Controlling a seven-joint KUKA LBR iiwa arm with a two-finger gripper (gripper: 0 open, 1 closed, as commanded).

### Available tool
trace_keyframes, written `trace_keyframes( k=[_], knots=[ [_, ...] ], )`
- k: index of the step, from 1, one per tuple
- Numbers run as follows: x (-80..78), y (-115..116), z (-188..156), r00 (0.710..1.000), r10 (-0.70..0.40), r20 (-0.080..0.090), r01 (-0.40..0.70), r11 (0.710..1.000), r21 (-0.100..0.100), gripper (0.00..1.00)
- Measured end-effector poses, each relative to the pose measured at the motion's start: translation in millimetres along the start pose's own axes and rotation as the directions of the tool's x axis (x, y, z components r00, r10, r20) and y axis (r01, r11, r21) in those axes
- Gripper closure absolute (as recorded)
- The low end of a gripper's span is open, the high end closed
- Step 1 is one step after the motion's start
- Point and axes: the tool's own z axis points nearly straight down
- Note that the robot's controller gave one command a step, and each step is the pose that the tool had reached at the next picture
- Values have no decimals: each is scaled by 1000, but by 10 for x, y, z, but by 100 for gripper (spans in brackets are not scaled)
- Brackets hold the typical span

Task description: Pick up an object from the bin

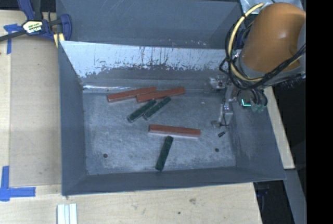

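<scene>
My gripper (222, 125) hangs at the right side of the bin, fingers pointing down near the floor, with nothing seen between them. To its left lies a reddish-brown flat stick (174, 131), a short gap away. Below that stick a dark green stick (164, 153) lies nearly upright in the view.
Two more reddish-brown sticks (145, 94) lie end to end along the back of the bin floor. Two dark green sticks (149, 109) lie side by side just in front of them. The bin's right wall stands close beside the gripper.
</scene>
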Motion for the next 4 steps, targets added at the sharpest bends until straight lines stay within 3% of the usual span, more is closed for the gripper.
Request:
trace_keyframes(
  k=[1, 2, 3, 4],
  knots=[
    [-17, 2, -40, 1000, -2, 8, 2, 1000, 1, 0],
    [67, 287, 995, 1000, 24, 2, -24, 1000, -1, 0],
    [117, 380, 695, 999, 43, 7, -43, 999, 0, 0],
    [156, 445, 804, 1000, -14, 6, 14, 1000, 1, 0]
  ],
)
